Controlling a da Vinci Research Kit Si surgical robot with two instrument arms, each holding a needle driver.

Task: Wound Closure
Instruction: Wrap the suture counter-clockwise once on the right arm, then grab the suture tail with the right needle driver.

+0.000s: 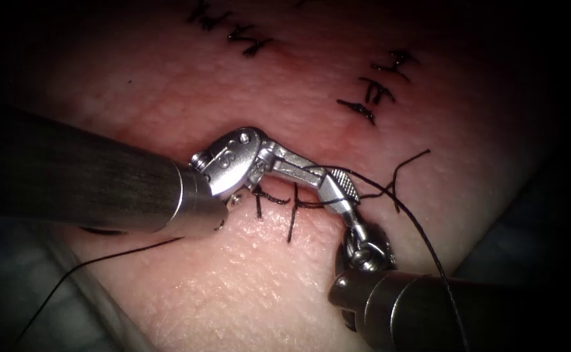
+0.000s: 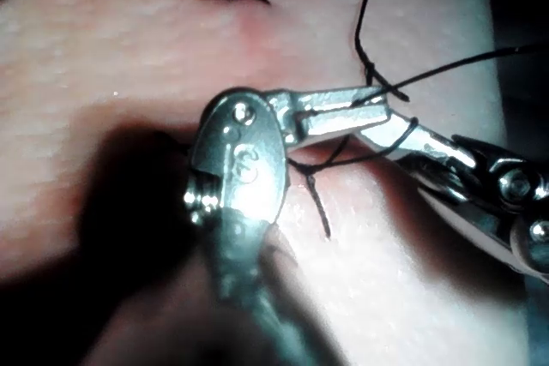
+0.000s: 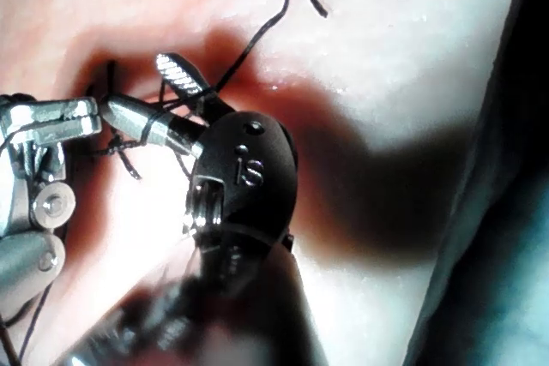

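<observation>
over the cut (image 1: 285,202) in the tissue (image 1: 246,287), the left pincer (image 1: 311,175), clenched on the thread (image 1: 422,234), reaches rightward tip to tip with the released right pincer (image 1: 345,195), whose lower jaw the thread wraps; i cannot locate the needle.

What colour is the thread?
The thread is black, clearest in the endoscope view against the pale pink tissue.

Left claw (image 1: 308,175) and right claw (image 1: 337,189) tip to tip over the cut (image 1: 279,199), thread (image 1: 422,234) looped around the right.
</observation>
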